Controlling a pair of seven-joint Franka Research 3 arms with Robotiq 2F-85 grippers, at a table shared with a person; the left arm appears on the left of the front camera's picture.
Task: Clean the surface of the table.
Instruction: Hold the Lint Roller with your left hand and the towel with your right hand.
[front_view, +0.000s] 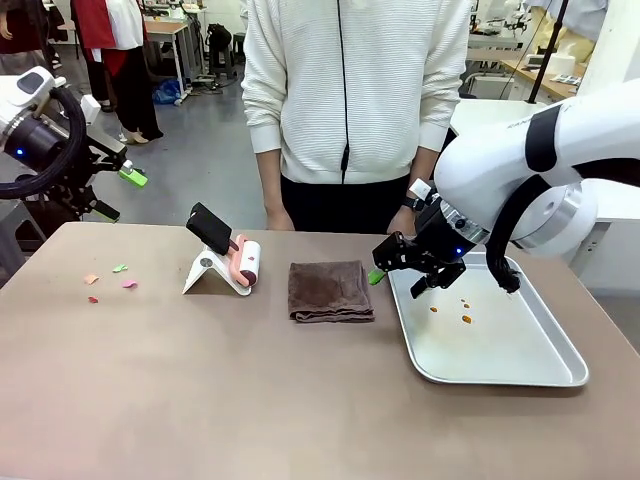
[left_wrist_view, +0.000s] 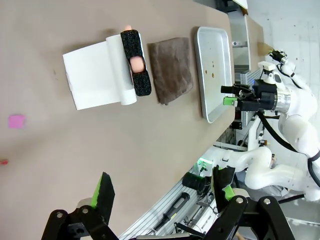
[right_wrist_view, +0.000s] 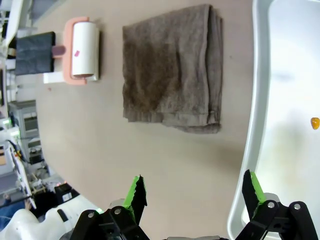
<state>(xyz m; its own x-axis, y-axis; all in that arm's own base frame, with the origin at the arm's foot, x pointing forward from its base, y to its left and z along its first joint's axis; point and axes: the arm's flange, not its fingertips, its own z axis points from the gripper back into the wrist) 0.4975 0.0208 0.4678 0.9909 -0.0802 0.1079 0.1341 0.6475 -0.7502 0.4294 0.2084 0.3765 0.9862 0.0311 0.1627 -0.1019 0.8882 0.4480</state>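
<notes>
The table (front_view: 250, 400) has a matte tan-brown top. Near its left end lie a few small paper scraps (front_view: 110, 280), pink, green and orange. My left gripper (front_view: 118, 193) hangs open, high beyond the table's far left corner; in the left wrist view its fingers (left_wrist_view: 102, 192) stand wide apart on either side of the table's edge, with one pink scrap (left_wrist_view: 16, 120) off to the side. My right gripper (front_view: 405, 275) is open and empty, low over the left rim of the silver tray (front_view: 545, 375). In the right wrist view it (right_wrist_view: 194, 192) spans the tray's rim (right_wrist_view: 250, 150).
A folded brown cloth (front_view: 330, 290) lies mid-table. Left of it a lint roller (front_view: 245, 262) with a black handle rests on a white stand (front_view: 205, 272). Orange crumbs (front_view: 465, 319) lie in the tray. A person (front_view: 350, 100) in a white sweater stands at the far edge.
</notes>
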